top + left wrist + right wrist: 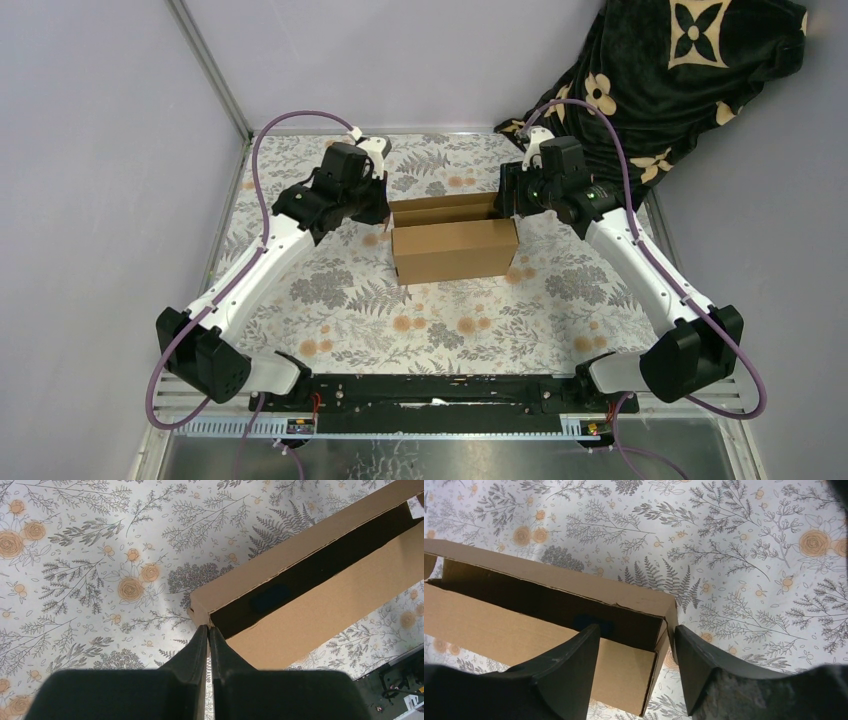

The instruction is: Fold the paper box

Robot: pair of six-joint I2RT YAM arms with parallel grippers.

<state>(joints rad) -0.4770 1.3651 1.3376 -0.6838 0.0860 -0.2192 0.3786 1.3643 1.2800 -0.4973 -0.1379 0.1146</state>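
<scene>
Your left gripper (207,628) pinched the box (455,252) corner mid-frame, right gripper (635,628) gaped open, so you needed that end squared first.

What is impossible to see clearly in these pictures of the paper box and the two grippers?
- Left wrist view: whether the left gripper pinches cardboard; its shut fingers cover the paper box corner.
- Both wrist views: what the dark bluish shape inside the box is; it is lost in shadow.
- Top view: most of the box's inside, hidden behind its near wall.
</scene>
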